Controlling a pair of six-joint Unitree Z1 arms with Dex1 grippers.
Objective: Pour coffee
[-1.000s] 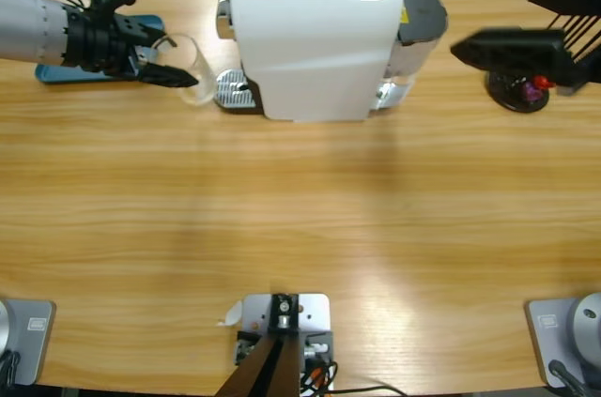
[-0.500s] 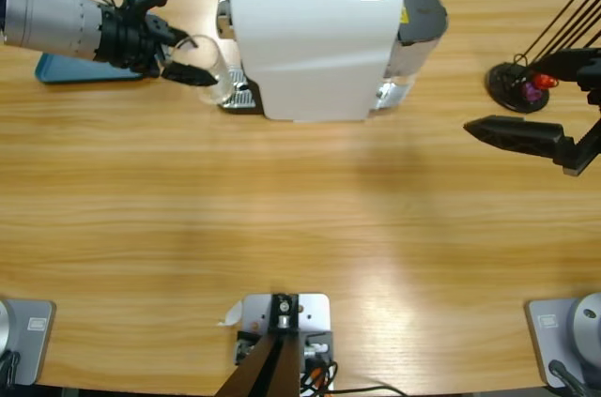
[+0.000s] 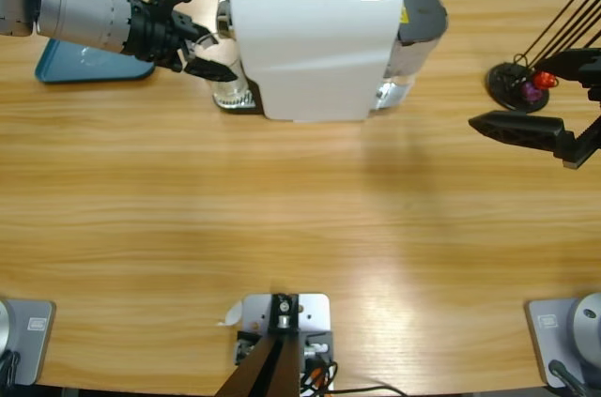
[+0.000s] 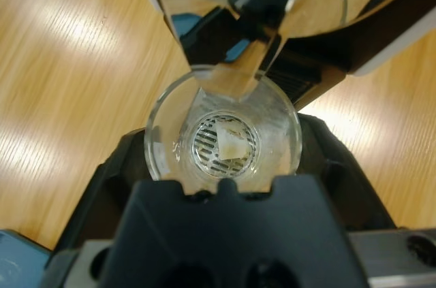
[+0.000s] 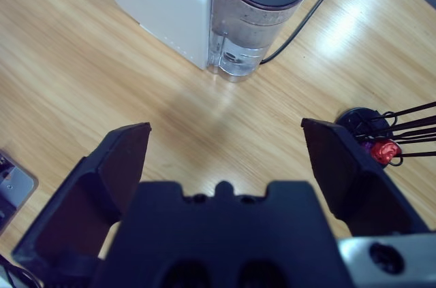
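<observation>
From my station I see the left claw (image 3: pixel 211 64) clamped on a clear glass (image 4: pixel 223 135), holding it on the drip grate (image 4: pixel 225 144) at the front of the white coffee machine (image 3: pixel 315 40); in the left wrist view the glass sits right between the two black jaws, under the machine's spout (image 4: pixel 235 73), and through its bottom I can make out the round slotted grate. I cannot make out any coffee in the glass: its bottom looks clear, with only a pale patch over the grate. In the high view the glass is partly hidden behind the claw. The right claw (image 3: pixel 512 129) hangs over the worktop (image 3: pixel 300 228) well apart from the machine, off its water-tank side, with its jaws spread wide and nothing between them; the right wrist view shows bare wood in that gap. Counting things: one machine, one glass, one transparent water tank (image 5: pixel 252 29) with a dark lid at the machine's back, one black power cord (image 5: pixel 306 19) leading away from the tank, one blue tray (image 3: pixel 84 64) on the far side of the left arm from the machine, and one black capsule stand (image 3: pixel 521 87) beyond the tank side, just beside the right claw, holding one red capsule (image 5: pixel 385 150) and one purple capsule (image 3: pixel 532 92) that I can count. There is a small yellow sticker (image 3: pixel 405 14) on the machine near the tank, but I cannot read any writing or brand on it.
</observation>
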